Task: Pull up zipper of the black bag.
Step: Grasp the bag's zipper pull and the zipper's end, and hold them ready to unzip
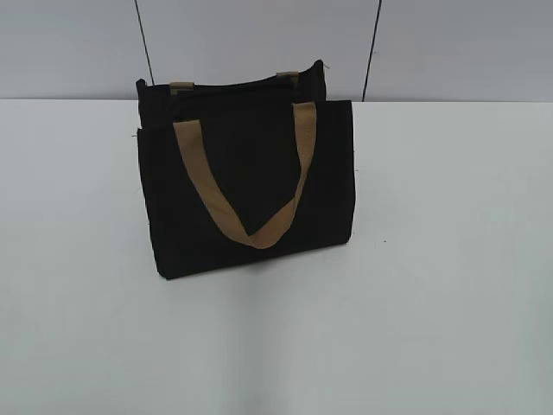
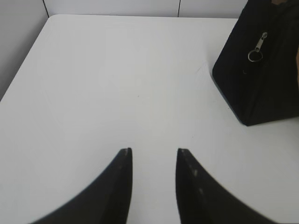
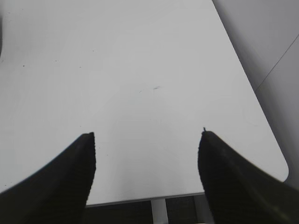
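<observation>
Black bag upright on the white tabletop, both pincers clear of it.

The black bag (image 1: 251, 190) stands mid-tabletop (image 1: 449, 259); its zipper (image 2: 258, 47) pull hangs on the end panel. Left pincer (image 2: 154, 151) is narrowly parted, right pincer (image 3: 147, 135) spread wide, both holding nothing.

No readable text, label, brand or number in any view. Black bag (image 1: 251, 186) fabric plain; zipper (image 2: 257, 47) pull possibly stamped, too small to tell. White table (image 1: 449, 259) has a few small dark specks and a faint scuff
</observation>
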Controlling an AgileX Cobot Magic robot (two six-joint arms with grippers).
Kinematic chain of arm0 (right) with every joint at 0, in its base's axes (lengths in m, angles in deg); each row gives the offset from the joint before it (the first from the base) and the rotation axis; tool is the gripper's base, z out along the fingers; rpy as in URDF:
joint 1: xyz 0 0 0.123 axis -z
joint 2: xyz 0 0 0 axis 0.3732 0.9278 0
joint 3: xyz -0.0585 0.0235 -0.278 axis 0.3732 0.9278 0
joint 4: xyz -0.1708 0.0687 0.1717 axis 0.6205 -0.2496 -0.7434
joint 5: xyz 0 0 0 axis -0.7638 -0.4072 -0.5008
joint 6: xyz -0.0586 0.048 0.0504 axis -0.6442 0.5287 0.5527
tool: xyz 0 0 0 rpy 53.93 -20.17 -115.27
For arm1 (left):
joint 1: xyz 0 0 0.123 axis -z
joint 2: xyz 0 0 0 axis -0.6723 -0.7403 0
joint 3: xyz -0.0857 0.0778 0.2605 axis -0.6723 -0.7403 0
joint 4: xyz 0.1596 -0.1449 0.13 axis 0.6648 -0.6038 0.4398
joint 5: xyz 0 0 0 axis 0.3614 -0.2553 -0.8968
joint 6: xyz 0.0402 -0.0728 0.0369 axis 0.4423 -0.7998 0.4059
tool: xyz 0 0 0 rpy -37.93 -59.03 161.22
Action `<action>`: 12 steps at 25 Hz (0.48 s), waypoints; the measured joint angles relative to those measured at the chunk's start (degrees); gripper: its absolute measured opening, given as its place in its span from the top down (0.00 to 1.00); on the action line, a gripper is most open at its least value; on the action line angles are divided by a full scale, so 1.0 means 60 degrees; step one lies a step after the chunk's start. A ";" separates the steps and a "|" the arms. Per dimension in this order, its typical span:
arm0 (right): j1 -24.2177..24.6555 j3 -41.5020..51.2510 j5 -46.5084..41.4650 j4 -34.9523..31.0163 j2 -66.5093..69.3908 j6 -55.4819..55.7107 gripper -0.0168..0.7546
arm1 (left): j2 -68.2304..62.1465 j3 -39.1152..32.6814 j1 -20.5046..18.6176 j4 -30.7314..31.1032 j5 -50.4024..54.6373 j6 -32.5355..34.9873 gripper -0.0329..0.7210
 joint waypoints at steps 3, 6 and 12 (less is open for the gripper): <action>0.0000 0.0000 0.0000 0.0000 0.0000 0.0000 0.30 | 0.0000 0.0000 0.0000 0.0000 0.0000 0.0000 0.64; 0.0000 0.0000 0.0000 0.0000 0.0000 0.0000 0.30 | 0.0000 0.0000 0.0000 0.0048 0.0000 0.0000 0.64; 0.0000 0.0000 0.0000 0.0000 0.0000 0.0000 0.30 | -0.0213 0.0051 0.0000 0.0137 -0.0098 0.0000 0.64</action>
